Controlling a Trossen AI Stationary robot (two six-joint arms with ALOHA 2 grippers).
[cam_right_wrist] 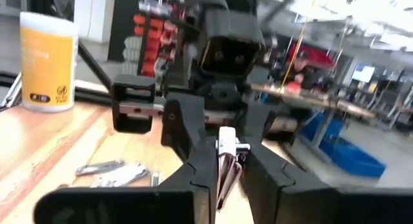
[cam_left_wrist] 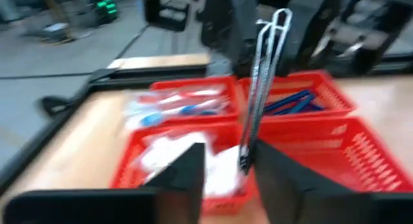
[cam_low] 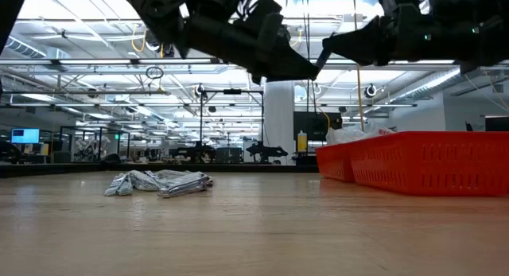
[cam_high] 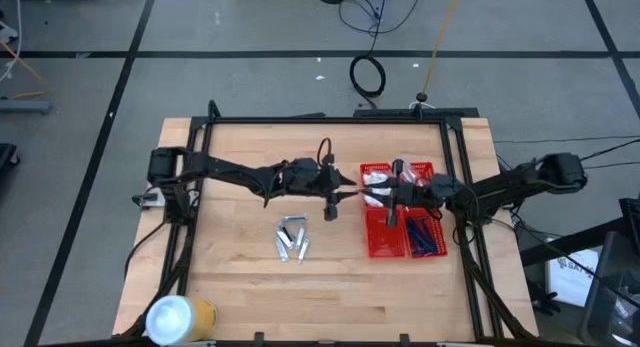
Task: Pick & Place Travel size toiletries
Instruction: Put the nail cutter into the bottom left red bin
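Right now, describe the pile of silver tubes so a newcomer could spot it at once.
On the wooden table, look left of the red basket, toward the table's middle. The pile of silver tubes lies flat on bare wood below the left arm. It is the only loose cluster outside the basket, unlike the white-and-yellow tub standing at the corner.

From above, the left pincer's fingers stand slightly apart and the right pincer's are nearly closed on an item. The red basket (cam_high: 380,242) is partly covered by the right arm, so its two compartments nearest the surface's far edge are mostly hidden. The yellow-and-white tub (cam_high: 178,318) is cut off at the near left corner. The silver tubes (cam_high: 292,237) lie in one heap, but can be told apart.
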